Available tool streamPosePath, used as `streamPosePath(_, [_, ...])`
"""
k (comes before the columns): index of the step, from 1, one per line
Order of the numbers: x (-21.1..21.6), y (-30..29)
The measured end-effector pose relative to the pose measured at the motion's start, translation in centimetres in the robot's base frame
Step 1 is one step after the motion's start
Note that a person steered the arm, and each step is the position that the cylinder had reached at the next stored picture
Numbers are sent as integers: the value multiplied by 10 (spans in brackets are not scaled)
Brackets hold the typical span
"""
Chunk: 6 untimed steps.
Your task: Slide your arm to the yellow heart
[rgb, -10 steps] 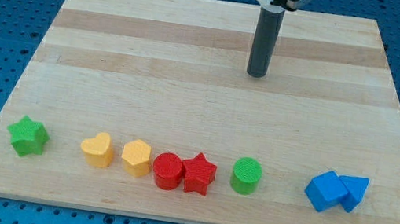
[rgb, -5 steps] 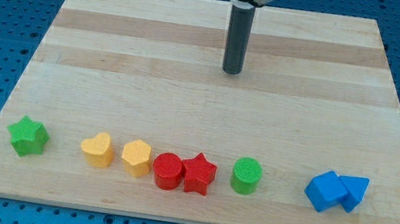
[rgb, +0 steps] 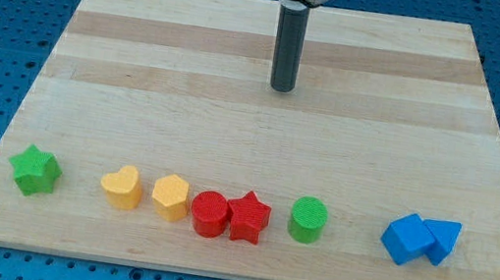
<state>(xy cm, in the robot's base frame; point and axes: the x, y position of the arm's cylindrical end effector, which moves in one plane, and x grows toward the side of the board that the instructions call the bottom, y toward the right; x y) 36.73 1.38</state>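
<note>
The yellow heart [rgb: 123, 186] lies near the view's bottom left of the wooden board [rgb: 139, 84], in a row of blocks. My tip [rgb: 282, 88] stands on the board in the upper middle, well above and to the right of the heart, touching no block. A yellow hexagon [rgb: 170, 197] sits just right of the heart.
The row along the view's bottom also holds a green star [rgb: 35, 170] at the left, a red cylinder [rgb: 210, 215] touching a red star [rgb: 247, 217], a green cylinder [rgb: 308, 219], and a blue cube [rgb: 406, 238] touching a blue triangle [rgb: 443, 239].
My tip has moved toward the view's left across the upper board, about 40 pixels over the second. No block has moved.
</note>
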Motion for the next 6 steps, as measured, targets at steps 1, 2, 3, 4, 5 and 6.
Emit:
streamPosePath(1, [0,0])
streamPosePath(2, [4,0])
streamPosePath(3, [38,-1])
streamPosePath(4, [54,-3])
streamPosePath(5, [54,-7])
streamPosePath(6, [56,-62])
